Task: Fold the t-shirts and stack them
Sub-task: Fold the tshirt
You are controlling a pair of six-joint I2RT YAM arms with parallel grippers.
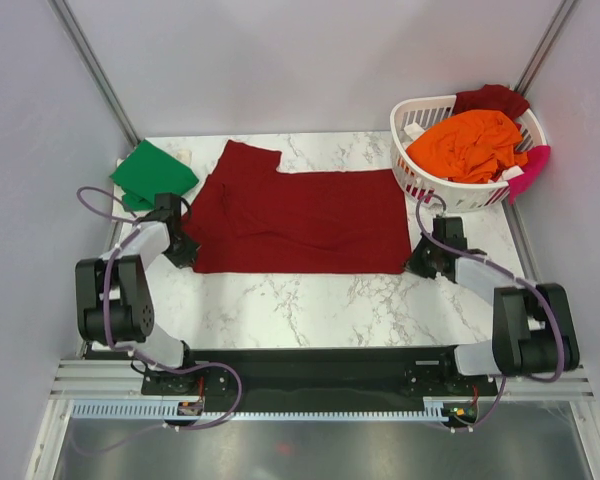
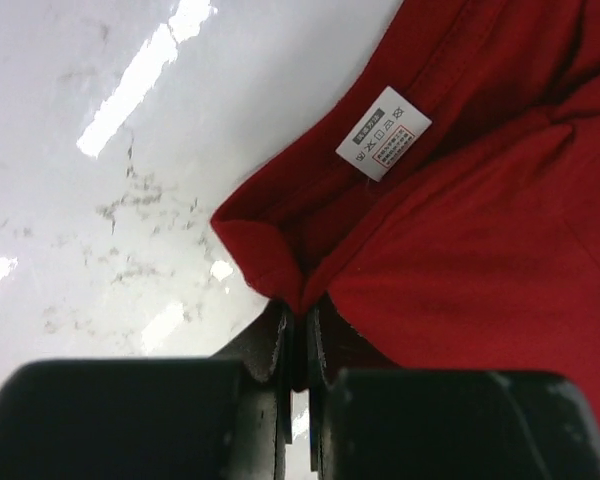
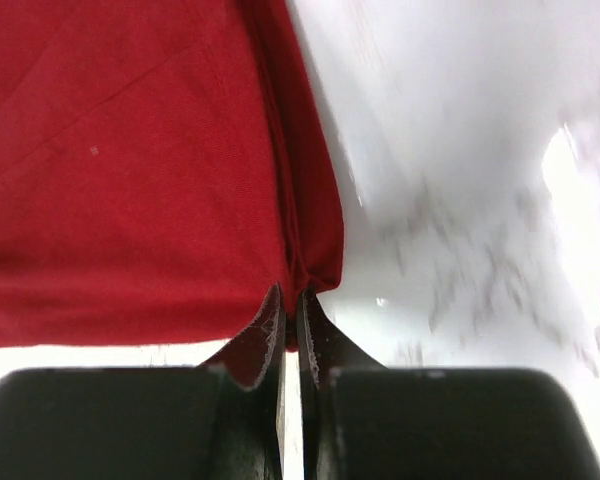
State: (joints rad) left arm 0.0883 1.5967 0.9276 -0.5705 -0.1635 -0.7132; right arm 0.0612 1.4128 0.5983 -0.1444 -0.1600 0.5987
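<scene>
We are gripping the large dark red cloth t-shirt (image 1: 300,215)
our left pincer (image 2: 298,320) is pinching one near corner; our right pincer (image 3: 290,300) is pinching the other

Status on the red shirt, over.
Left end effector shut on red shirt, near-left corner. Right end effector shut on near-right corner. Shirt flat, nothing lying on it.

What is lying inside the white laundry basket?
An orange t-shirt fills the basket; a dark red t-shirt lies at its far rim, and a pink t-shirt hangs over its right side. Whatever is under the orange one is covered.
</scene>
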